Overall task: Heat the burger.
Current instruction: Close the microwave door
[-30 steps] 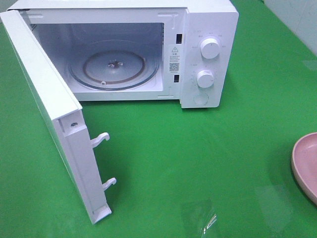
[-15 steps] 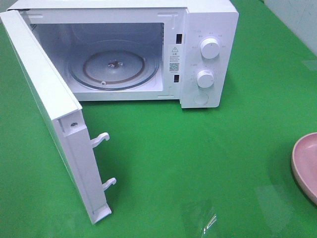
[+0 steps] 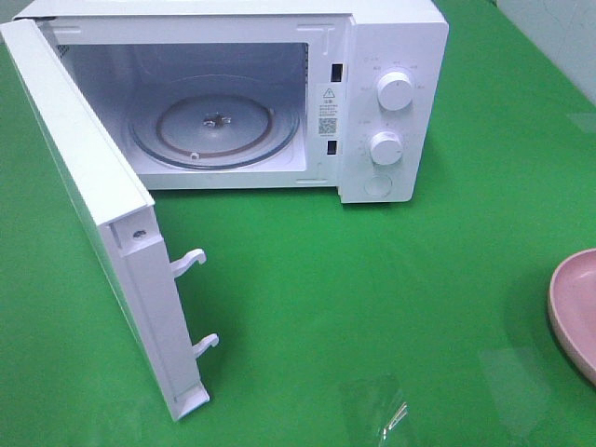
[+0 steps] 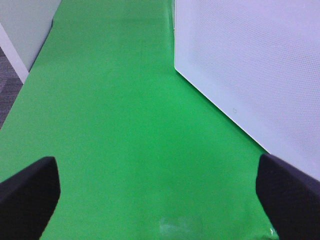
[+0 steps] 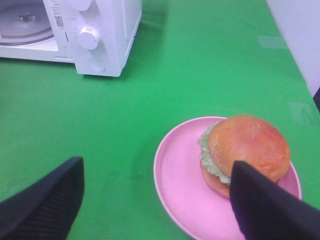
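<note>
The burger, with a glossy brown bun and green lettuce, sits on a pink plate in the right wrist view. My right gripper hovers open over the plate's near side, and one black finger overlaps the burger's edge in the picture. The white microwave stands at the back with its door swung wide to the left and its glass turntable bare. My left gripper is open over the green cloth beside the door's outer face. Neither gripper shows in the exterior view.
Only the plate's rim shows at the right edge of the exterior view. Two latch hooks stick out of the open door's edge. Two knobs sit on the microwave's panel. Green cloth covers the table.
</note>
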